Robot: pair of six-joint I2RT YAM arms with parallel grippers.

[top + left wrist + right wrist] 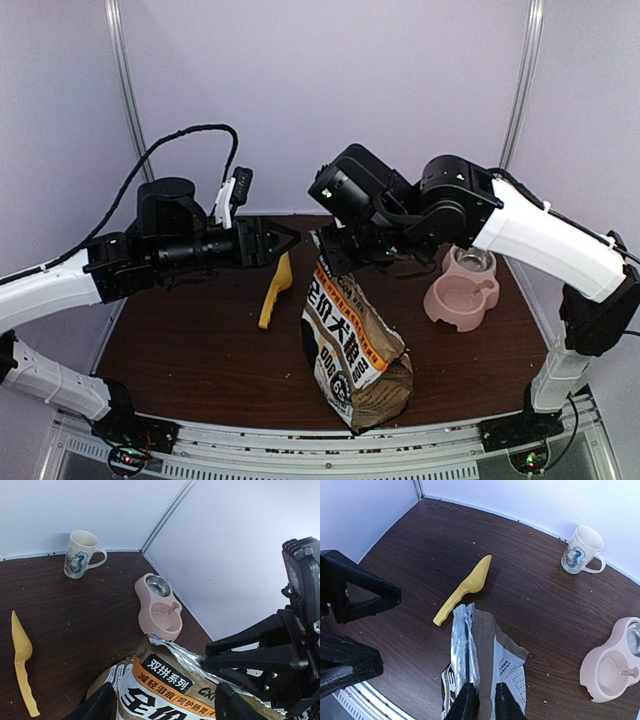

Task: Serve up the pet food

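The pet food was out of sight, presumably inside the bag (352,345) standing near the desk's (200,350) 6 o'clock edge. Loose kibble should shift and pour freely. The bag looked soft and crinkly, weighted low, so its foil mouth seemed the place to hold. The right gripper (481,702) came in from 3 o'clock with its wrist bent downward, pinched on that foil lip. The left gripper (285,240), level and pointing toward 3 o'clock, was spread wide by the bag's top, holding nothing.
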